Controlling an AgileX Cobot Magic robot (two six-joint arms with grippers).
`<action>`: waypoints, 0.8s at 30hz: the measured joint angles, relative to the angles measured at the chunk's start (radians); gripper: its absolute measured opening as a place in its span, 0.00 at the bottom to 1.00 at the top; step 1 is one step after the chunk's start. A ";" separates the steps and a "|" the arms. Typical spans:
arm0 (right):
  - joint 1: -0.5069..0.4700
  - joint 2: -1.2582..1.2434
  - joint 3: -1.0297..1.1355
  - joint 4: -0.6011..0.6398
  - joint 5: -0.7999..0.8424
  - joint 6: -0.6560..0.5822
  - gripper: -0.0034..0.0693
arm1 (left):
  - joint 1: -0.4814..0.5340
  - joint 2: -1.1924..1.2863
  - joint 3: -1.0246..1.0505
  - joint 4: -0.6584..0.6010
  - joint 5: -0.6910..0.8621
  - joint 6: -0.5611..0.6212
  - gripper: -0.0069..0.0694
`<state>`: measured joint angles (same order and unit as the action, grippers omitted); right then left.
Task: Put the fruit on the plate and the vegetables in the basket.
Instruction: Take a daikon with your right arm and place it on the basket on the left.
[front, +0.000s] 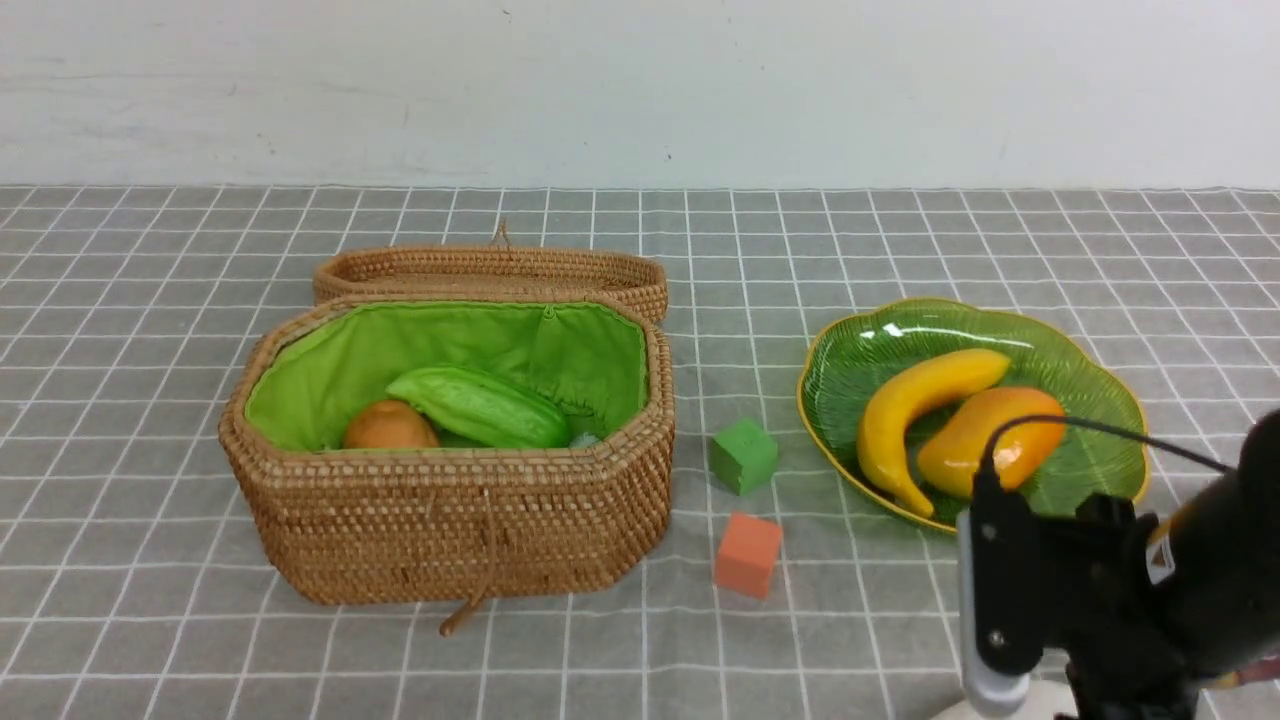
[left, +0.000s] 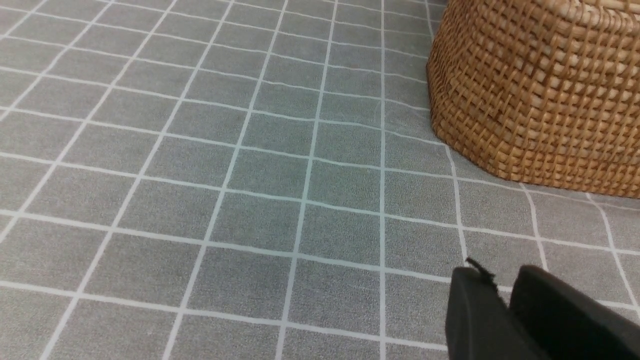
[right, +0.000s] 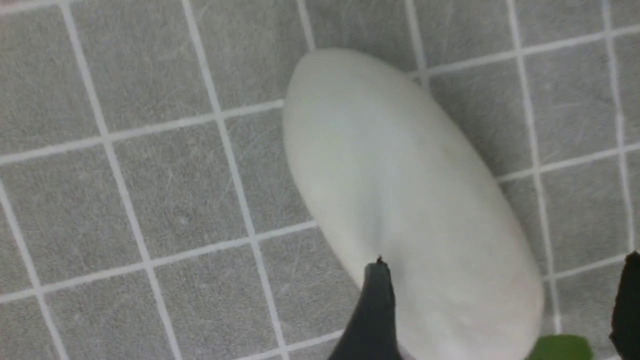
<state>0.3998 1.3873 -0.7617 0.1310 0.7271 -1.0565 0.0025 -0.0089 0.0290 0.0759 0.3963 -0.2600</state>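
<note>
The white oval piece (right: 400, 190) was found just under the empty, wide-spread right gripper (right: 500, 305), its long axis slanted across the jaws.

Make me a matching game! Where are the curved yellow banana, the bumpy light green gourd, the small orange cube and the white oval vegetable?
1. curved yellow banana
2. bumpy light green gourd
3. small orange cube
4. white oval vegetable

A. inside the woven rattan basket
B. on the green glass plate
C. under the right gripper
D. on the grey cloth between basket and plate

Pairs: 1-B, 2-A, 3-D, 4-C.
</note>
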 joint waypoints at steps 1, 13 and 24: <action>0.000 -0.001 0.040 -0.005 -0.043 0.002 0.86 | 0.000 0.000 0.000 0.000 0.000 0.000 0.23; 0.000 0.000 0.100 -0.010 -0.167 0.005 0.86 | 0.000 0.000 0.000 0.000 0.000 0.000 0.23; 0.000 0.112 0.100 -0.010 -0.238 0.005 0.83 | 0.000 0.000 0.000 0.000 0.000 0.000 0.23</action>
<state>0.3998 1.4989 -0.6618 0.1214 0.4890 -1.0513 0.0025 -0.0089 0.0290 0.0759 0.3963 -0.2600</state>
